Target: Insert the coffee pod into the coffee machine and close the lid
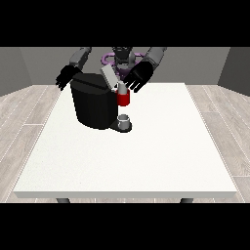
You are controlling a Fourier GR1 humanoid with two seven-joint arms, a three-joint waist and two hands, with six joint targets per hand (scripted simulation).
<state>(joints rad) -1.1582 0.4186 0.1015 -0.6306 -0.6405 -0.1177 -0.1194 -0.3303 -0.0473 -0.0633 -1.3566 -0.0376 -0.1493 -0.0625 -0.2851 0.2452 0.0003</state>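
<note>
One coffee machine (95, 105) on the desk (146, 156), lid (109, 77) up; one cup (124, 120); two hands, at the view's left (66, 77) and right (136, 78), fingers spread apart.

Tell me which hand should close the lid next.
The robot's left hand, at the view's right. It hovers right beside the raised lid above the red holder; the other hand sits by the machine's back corner, at the view's left.

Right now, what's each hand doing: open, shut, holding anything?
Hand at the view's left: open, fingers spread, holding nothing.
Hand at the view's right: over the coffee machine; open, fingers spread, holding nothing.
</note>
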